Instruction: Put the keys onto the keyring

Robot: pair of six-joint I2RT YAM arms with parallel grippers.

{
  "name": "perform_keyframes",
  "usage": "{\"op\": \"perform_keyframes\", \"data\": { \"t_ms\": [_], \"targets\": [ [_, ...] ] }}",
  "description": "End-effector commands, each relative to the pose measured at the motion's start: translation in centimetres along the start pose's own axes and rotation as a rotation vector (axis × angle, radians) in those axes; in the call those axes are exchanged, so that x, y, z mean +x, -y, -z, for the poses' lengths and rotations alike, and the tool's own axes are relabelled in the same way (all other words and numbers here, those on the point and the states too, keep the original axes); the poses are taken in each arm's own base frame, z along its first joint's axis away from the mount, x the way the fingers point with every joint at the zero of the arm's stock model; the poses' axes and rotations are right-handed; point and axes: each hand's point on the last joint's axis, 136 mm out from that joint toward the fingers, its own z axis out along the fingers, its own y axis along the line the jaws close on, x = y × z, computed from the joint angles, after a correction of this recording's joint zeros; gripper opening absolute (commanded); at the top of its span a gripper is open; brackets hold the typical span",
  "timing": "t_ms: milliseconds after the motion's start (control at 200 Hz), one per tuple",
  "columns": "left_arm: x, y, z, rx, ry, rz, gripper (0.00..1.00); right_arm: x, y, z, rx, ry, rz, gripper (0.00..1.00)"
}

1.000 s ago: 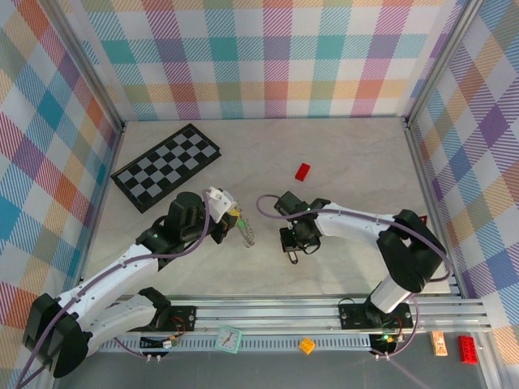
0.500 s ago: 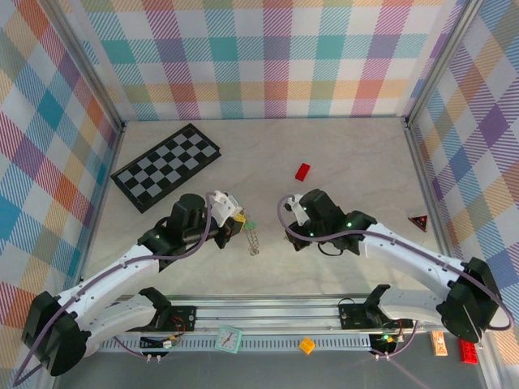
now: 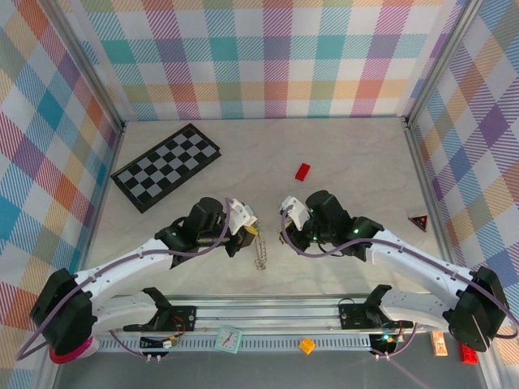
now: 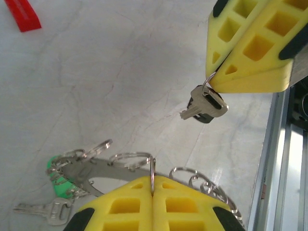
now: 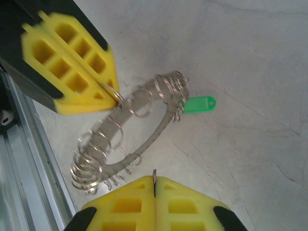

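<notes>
Top cam looked down from above and behind the arm bases (image 3: 160,309), whole surface (image 3: 340,146) in frame. Both wrist cams sat close, facing each other across the keyring (image 5: 171,89).

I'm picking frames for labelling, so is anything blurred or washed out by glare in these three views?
Top view: sharp, evenly lit, shadows soft. Left wrist view: the hanging key is crisp, with a pale sheen on the table by the rail. Right wrist view: the left arm's yellow fingers are sharp at top left, and the keyring is clear.
</notes>
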Motion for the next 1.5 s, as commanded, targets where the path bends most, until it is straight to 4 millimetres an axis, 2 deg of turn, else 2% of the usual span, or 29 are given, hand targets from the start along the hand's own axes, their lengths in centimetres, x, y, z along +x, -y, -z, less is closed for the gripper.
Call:
{"op": "perform_keyframes", "data": {
  "t_ms": [0,315,675,990,1495],
  "targets": [
    [-2.8,1.0,-0.2,0.046,0.072,-0.037,0.0,-1.0,-1.3,-0.1,-0.07,0.048,0.074,0.0],
    [-2.9,1.6,-1.1,0.07,0.077,-0.085,0.0,-1.0,-1.7,-1.4,-0.11,0.029,0.119,0.0],
    [-3.2,2.4,-1.1,0.094,0.079,-0.156,0.0,-2.2,-2.2,-0.8,-0.123,0.078,0.157,0.0],
    [-3.1,2.5,-1.3,0.096,0.071,-0.149,0.0,-2.3,-2.6,-1.4,-0.139,0.07,0.164,0.0],
    [-3.0,3.2,-1.5,0.143,0.064,-0.142,0.0,-3.2,-0.8,-2.1,-0.023,0.099,0.138,0.0]
  ]
}}
